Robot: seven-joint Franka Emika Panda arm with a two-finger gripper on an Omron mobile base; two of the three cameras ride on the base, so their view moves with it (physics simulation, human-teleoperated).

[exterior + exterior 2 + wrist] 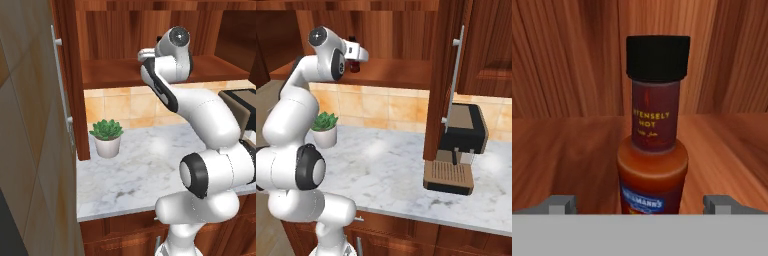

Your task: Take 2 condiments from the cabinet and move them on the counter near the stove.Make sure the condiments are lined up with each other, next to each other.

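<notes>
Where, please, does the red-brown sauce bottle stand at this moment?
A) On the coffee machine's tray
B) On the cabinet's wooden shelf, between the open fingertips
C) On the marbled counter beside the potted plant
B: in the hand view the sauce bottle stands upright on the wooden shelf, centred before the open gripper.

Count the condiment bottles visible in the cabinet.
1: a dark red hot sauce bottle upright on the cabinet shelf, between the open fingers. Another may be hidden behind the arm.

potted plant [106, 136] by tiled backsplash [130, 107]; coffee machine [458, 150] right.
</notes>
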